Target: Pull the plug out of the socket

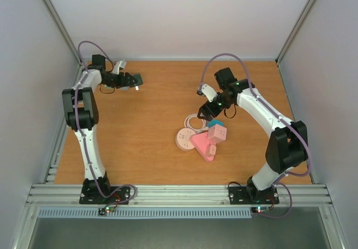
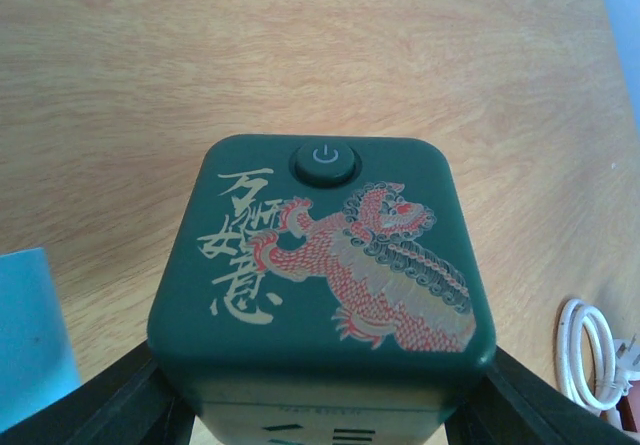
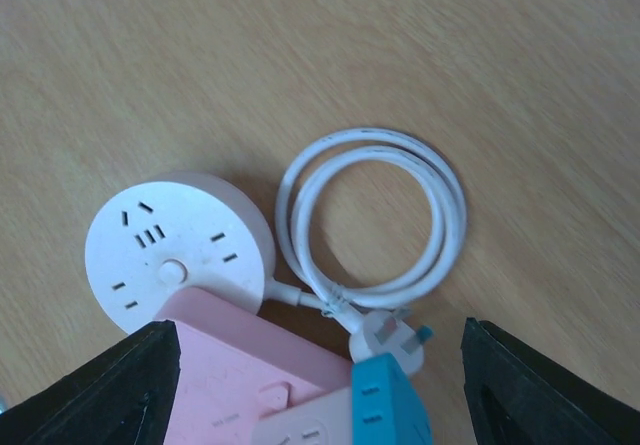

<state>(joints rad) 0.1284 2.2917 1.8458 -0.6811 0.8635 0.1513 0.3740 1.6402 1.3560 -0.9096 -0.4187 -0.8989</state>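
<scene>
My left gripper (image 1: pixel 133 80) is shut on a dark green cube socket (image 2: pixel 320 265) with a dragon print and a power button, held above the table at the far left; its fingers (image 2: pixel 120 405) grip the cube's sides. My right gripper (image 3: pixel 320 395) is open and empty, hovering over a pile mid-table. There, a round white socket (image 3: pixel 175 250) has a coiled white cable (image 3: pixel 375 215) ending in a white plug (image 3: pixel 385 335). The plug lies loose against a pink and blue cube socket (image 3: pixel 385 405). No plug shows in any socket.
A pink wedge-shaped power strip (image 3: pixel 250 365) lies against the round socket and under the cube; the pile also shows in the top view (image 1: pixel 202 144). A pale blue object (image 2: pixel 30 350) sits at the left edge of the left wrist view. White walls enclose the table.
</scene>
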